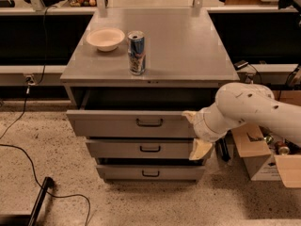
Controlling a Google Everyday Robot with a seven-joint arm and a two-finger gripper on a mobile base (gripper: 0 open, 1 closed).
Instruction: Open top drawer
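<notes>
The top drawer (113,124) of the grey cabinet is pulled partly out, and a dark gap shows above its flat front. Its small black bar handle (149,122) is free. My gripper (195,133) is at the right end of the drawer front, on the white arm coming in from the right. Its cream fingers are spread. The upper fingertip (189,115) rests at the top edge of the drawer front. The lower fingertip (201,150) hangs in front of the middle drawer (141,149). The bottom drawer (150,173) is closed.
A cream bowl (106,38) and a blue drink can (137,53) stand on the cabinet top (188,46). Cardboard boxes (263,159) sit on the floor at the right. A black cable (28,152) and a black bar (37,202) lie on the floor at the left.
</notes>
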